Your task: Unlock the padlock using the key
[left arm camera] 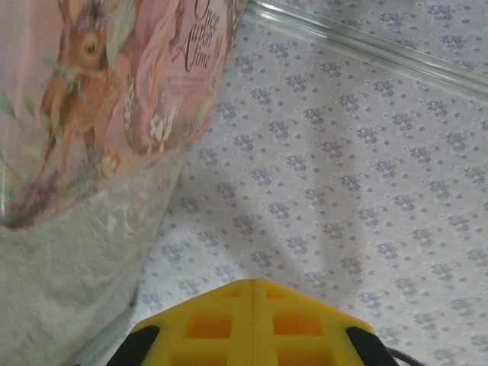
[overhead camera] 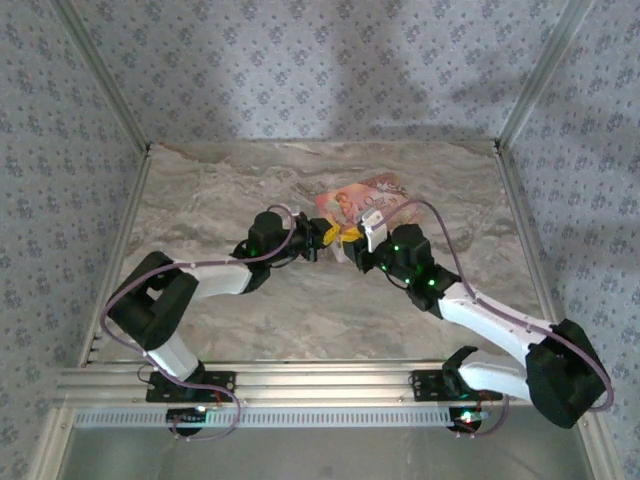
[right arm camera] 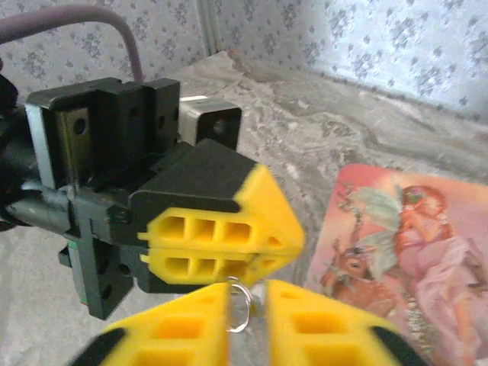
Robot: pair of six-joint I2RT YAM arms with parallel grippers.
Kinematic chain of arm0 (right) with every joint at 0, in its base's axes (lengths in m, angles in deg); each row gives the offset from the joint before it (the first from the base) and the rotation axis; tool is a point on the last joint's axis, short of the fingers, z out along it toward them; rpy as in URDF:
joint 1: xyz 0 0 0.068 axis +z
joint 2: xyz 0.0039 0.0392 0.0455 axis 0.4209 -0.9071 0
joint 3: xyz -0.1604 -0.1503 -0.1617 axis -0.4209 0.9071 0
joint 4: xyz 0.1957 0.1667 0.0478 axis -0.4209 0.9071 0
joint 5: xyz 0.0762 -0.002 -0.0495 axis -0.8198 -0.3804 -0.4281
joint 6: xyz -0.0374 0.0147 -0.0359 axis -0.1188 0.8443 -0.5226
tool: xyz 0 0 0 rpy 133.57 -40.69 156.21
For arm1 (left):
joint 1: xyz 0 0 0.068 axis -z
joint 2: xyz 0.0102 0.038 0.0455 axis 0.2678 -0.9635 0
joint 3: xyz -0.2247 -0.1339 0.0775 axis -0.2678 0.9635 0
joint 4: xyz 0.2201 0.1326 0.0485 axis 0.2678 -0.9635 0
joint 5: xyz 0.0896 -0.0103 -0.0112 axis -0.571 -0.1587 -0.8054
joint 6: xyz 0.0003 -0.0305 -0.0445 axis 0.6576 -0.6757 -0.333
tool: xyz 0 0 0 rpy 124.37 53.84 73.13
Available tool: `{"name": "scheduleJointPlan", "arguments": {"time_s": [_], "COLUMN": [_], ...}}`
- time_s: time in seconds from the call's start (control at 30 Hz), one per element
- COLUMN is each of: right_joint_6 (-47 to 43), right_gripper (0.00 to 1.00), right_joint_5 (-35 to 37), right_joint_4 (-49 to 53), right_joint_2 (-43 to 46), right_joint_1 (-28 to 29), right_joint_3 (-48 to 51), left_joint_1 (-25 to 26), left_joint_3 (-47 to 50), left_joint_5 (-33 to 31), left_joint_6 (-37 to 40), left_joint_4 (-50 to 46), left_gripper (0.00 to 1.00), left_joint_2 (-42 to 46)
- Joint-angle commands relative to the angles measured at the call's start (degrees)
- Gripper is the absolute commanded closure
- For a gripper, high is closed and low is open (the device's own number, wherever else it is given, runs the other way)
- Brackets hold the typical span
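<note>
Right gripper (right arm camera: 245, 290) jaws are opening around a small silvery ring (right arm camera: 239, 306), just beside the pink picture-printed box (right arm camera: 412, 259) lying on the bench (right arm camera: 305, 130). Left gripper (right arm camera: 291, 244) jaws are pressing clenched together, their tips holding that ring. Whether this ring is part of the padlock or the key I cannot tell, the yellow fingers (right arm camera: 328, 324) covering the rest.

Both my arms bend inward; my left gripper (right arm camera: 263, 247) is pinched closed, meeting my right gripper (right arm camera: 245, 299), seemingly near-closed.
</note>
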Motion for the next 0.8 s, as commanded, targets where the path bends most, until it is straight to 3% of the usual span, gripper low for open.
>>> {"name": "scheduleJointPlan", "arguments": {"time_s": [0.0, 0.13, 0.2, 0.37, 0.5, 0.77], "right_joint_6": [7.18, 12.51, 14.73, 26.28, 32.12, 41.23], "right_gripper": [0.7, 0.65, 0.61, 0.41, 0.31, 0.31], "right_joint_5": [-3.55, -6.92, -8.3, -13.69, -15.39, -15.92], "right_joint_4": [-3.43, -6.11, -7.13, -20.05, -26.41, -33.93], "right_joint_2": [3.05, 4.47, 4.57, 3.52, 2.31, -3.35], "right_joint_1": [-2.41, -4.34, -4.93, -6.56, -6.65, -6.52], "right_joint_3": [1.38, 2.1, 2.1, 4.37, 4.08, 2.85], "left_joint_1": [0.12, 0.36, 0.6, 2.6, 3.81, 5.12], "left_joint_3": [-1.82, -4.28, -4.49, -4.31, -3.44, -3.64], "left_joint_5": [-5.22, -8.03, -8.41, -11.34, -12.64, -12.38], "left_joint_6": [13.4, 23.25, 26.16, 35.8, 39.12, 38.92], "left_joint_4": [-2.57, -7.73, -5.23, -4.42, -1.08, 0.81], "left_gripper": [1.0, 1.0, 1.0, 1.0, 1.0, 1.0], "left_joint_2": [4.05, 7.03, 7.89, 11.27, 12.7, 12.77]}}
